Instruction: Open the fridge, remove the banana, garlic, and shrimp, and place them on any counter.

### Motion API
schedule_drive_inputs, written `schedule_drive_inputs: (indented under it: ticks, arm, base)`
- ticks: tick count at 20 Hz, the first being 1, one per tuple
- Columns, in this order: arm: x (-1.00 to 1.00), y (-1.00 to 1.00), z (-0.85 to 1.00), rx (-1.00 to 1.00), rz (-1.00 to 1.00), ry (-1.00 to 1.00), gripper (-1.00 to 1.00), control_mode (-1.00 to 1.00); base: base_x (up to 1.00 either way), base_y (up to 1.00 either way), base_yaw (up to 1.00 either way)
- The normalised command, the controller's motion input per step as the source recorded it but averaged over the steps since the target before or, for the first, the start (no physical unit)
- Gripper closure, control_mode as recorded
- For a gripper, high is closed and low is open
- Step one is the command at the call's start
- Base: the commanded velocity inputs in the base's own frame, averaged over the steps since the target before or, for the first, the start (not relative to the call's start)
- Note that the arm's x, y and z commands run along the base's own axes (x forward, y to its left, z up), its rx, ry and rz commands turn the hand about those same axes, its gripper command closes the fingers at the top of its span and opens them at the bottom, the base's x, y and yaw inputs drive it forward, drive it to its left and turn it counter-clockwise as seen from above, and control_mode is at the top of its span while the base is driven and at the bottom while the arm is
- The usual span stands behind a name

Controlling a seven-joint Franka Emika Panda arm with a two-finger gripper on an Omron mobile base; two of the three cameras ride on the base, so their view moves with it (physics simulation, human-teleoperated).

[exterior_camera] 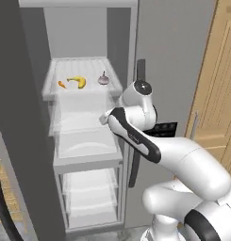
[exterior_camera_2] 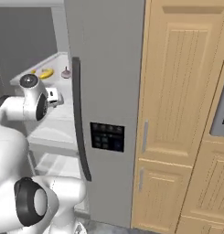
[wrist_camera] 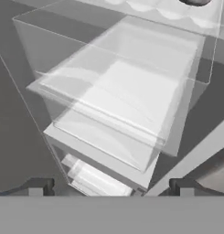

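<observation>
- Left base view: fridge [exterior_camera: 183,56] has its left door swung open, white shelves exposed; right door with the black control panel [exterior_camera_2: 107,137] is shut.
- Landmark for all positions: the top white shelf [exterior_camera: 53,77] of the open compartment.
- Banana [exterior_camera: 78,81] lies near the middle of that shelf. Long axis runs roughly left-right across the shelf, curve opening downward in this view.
- Shrimp [exterior_camera: 61,84] sits just beside the banana, toward the shelf's left wall and slightly nearer the front edge. Apart from the banana, not touching as far as I can tell.
- Garlic [exterior_camera: 103,79] stands upright on the shelf's right side, stem up, well apart from the banana.
- None of the three has been removed; no worktop is visible from this base position.
- Gripper [wrist_camera: 111,187]: in the hand view both finger tips stand far apart at the bottom edge, nothing between them. Jaws spread wide, empty.
- Hand view looks down over the clear drawers below the top shelf; a dark rounded shape at the top edge may be one of the items, too cropped to say.
- Key relation (judgement): the wrist sits at the compartment's front right, below the top shelf's level. All three items lie above and deeper in than the gripper. Garlic is nearest; banana and shrimp lie further left.
- Next move (judgement): raise the hand above the shelf lip, then reach in. For the banana, close across its short width.
- Risk: shelf's raised front lip may catch the fingers.
</observation>
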Motion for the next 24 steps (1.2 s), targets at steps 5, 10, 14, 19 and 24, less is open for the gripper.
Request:
schedule_drive_inputs:
  ticks: [5, 10, 14, 19, 24]
  arm:
    - [0.0, 0.0, 0.0, 0.0, 0.0, 0.0, -1.0, 1.0]
    - [0.0, 0.0, 0.0, 0.0, 0.0, 0.0, -1.0, 1.0]
    - [0.27, 0.49, 0.03, 0.0, -0.16, 0.0, -1.0, -1.0]
    - [0.0, 0.64, 0.3, 0.03, 0.08, -0.01, -1.0, -1.0]
    - [0.01, 0.63, 0.53, 0.1, 0.16, 0.0, -1.0, -1.0]
  base:
    - [0.03, 0.75, -0.6]
    - [0.47, 0.67, -0.41]
    - [0.0, 0.0, 0.0]
    - [0.0, 0.0, 0.0]
    - [0.0, 0.0, 0.0]
